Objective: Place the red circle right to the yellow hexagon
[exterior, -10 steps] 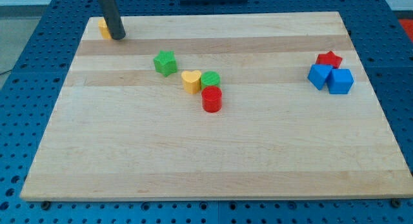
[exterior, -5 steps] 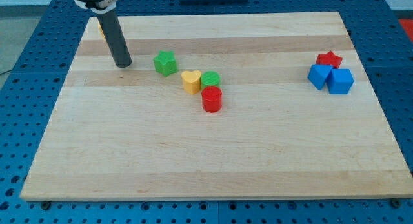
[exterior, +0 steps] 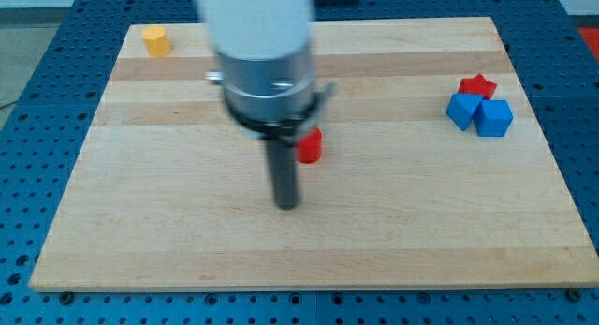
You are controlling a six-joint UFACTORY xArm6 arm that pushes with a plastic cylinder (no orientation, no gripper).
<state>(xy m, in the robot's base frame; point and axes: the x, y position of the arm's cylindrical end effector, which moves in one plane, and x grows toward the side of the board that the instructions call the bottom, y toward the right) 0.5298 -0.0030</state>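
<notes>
Yellow hexagon (exterior: 156, 40) sits at board's (exterior: 393, 231) 10 o'clock corner. My tip (exterior: 287, 205) is on the wood near center, at 7 o'clock of the red circle (exterior: 310, 146), close but apart (arm body partly hides circle). No gripper, rod only. Red star (exterior: 478, 85) w/ two blue blocks (exterior: 462, 110) (exterior: 495, 118) at 2 o'clock.

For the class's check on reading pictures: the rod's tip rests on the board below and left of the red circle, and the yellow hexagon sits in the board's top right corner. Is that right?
One detail is wrong. The camera view shows the yellow hexagon in the board's top left corner, not the top right. The rest stands: my tip rests below and left of the red circle.
</notes>
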